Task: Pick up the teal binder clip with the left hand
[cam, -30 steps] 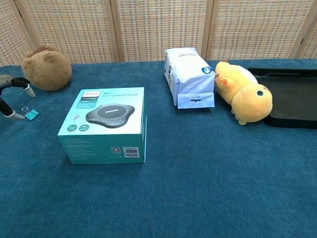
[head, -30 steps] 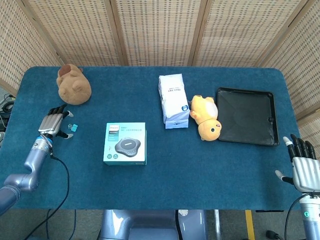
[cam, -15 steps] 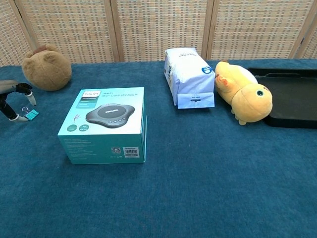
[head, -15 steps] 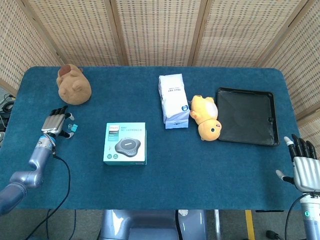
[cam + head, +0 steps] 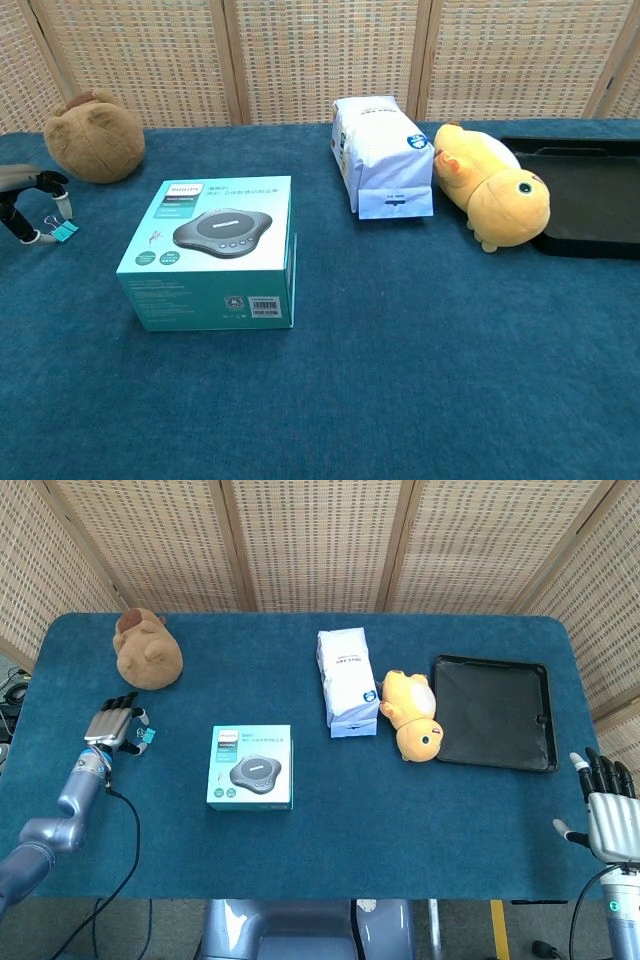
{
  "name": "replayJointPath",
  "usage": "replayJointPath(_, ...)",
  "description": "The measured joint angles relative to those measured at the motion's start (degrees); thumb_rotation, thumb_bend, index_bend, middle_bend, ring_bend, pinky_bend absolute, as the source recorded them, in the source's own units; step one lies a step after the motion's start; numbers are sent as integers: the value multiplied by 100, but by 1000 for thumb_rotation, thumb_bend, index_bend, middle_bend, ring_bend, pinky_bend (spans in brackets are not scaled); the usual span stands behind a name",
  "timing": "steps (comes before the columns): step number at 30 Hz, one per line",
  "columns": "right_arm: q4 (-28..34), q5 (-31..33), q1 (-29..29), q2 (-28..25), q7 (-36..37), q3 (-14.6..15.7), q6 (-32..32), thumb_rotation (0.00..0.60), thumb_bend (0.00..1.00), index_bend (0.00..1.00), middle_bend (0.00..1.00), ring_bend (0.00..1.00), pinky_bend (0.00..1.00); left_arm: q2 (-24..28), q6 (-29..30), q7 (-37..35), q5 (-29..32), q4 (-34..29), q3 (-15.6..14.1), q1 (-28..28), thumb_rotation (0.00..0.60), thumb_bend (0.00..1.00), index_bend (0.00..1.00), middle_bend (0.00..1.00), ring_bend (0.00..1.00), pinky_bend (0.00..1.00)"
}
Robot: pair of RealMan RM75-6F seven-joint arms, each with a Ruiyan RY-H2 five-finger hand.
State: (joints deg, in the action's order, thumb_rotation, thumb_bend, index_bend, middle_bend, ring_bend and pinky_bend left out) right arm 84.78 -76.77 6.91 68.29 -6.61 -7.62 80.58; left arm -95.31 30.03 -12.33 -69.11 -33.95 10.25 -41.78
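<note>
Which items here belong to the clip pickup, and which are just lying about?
Job:
teal binder clip
left hand, fingers around the clip

Lying about:
brown plush
speaker box
white packet
yellow plush
black tray
right hand, idle at the table edge

Small teal binder clip flat on blue table, far left.

The tabletop carries two plush toys, brown and yellow, one teal boxed speaker, one white pouch, one black tray and one teal binder clip.
</note>
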Motion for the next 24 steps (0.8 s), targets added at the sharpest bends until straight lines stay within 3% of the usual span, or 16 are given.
replayJointPath(9, -21, 45, 5, 25, -27, -12, -14, 600, 0, 78, 0, 0, 0, -49, -61, -106, -121, 100, -55, -49, 600, 316, 401, 0, 0, 0)
replayJointPath(24, -35, 93, -1, 25, 22, -47, -1, 600, 0, 78, 0, 0, 0, -48, -28, -133, -138, 81, -38, -58, 600, 333, 538, 0, 0, 0)
